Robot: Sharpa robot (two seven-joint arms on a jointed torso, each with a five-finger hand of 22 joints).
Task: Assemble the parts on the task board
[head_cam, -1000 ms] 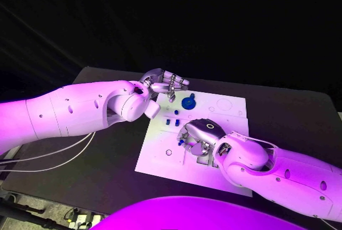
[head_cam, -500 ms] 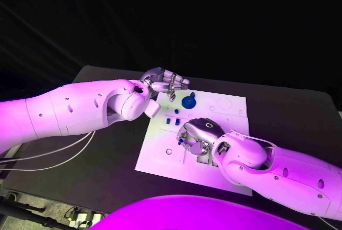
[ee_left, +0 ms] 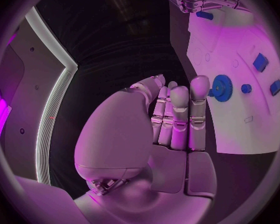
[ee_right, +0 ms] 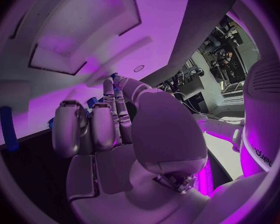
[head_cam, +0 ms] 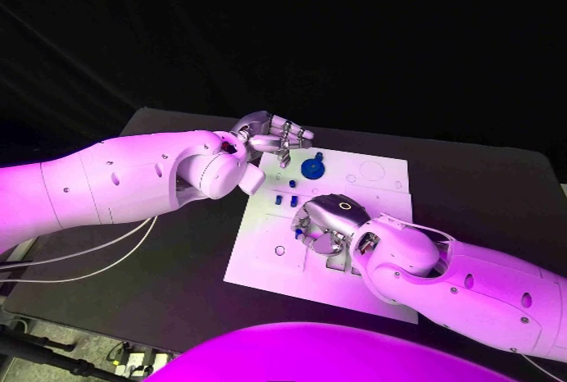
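Black table point(head_cam: 177, 259): carries the whole set-up; two pale cables point(head_cam: 83, 263) trail across its near-left part.

Task board point(head_cam: 266, 263): white plate lying flat at the table's middle, with shallow outlines and small holes on its surface.

Left hand point(head_cam: 269, 136): silver, hovering over the board's far-left corner. The left wrist view point(ee_left: 171, 114) shows its fingers side by side, only slightly bent, holding nothing.

Right hand point(head_cam: 325, 226): silver, hovering over the middle of the board, back upward, fingers bent down toward the surface. A bit of blue shows at its left edge, and the right wrist view point(ee_right: 109, 124) shows blue by the fingertips; whether anything is actually grasped cannot be told.

Blue gear point(head_cam: 312, 169): round toothed part standing on the far part of the board, just right of the left hand and apart from it.

Small blue parts point(head_cam: 286, 201): several short pieces on the board between the gear and the right hand, one of them at point(head_cam: 293, 185).
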